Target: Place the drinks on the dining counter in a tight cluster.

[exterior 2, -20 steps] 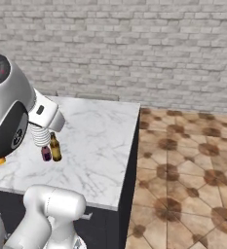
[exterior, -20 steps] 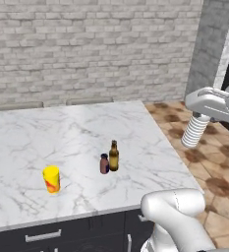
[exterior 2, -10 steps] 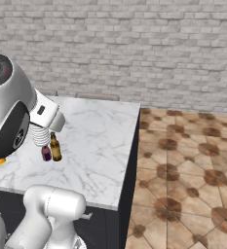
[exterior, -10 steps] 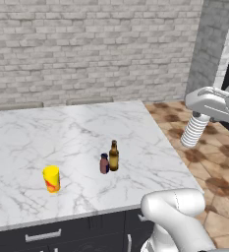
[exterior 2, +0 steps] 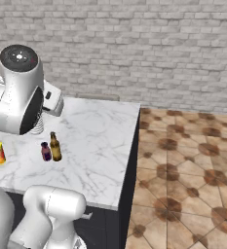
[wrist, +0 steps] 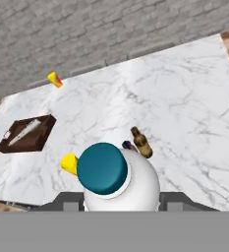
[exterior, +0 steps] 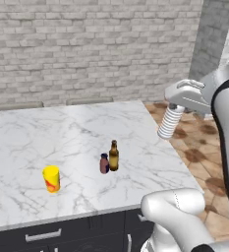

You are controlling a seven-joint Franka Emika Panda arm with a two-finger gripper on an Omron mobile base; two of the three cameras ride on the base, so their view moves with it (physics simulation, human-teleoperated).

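Carrying water bottle [exterior: 171,121] clamped in my end effector [wrist: 120,197], above tabletop [exterior: 81,133] edge. Brown bottle [exterior: 114,155], maroon one [exterior: 104,163] paired mid-tabletop. Risk: toppling them on careless set-down.

a grey brick wall [exterior: 86,44] stands at the back. the floor [exterior 2: 188,185] has brown tiles with dark round spots. dark cabinet doors [exterior: 62,234] with silver handles sit low in front.

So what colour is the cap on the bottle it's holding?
Teal cap, clearest in the hand view.
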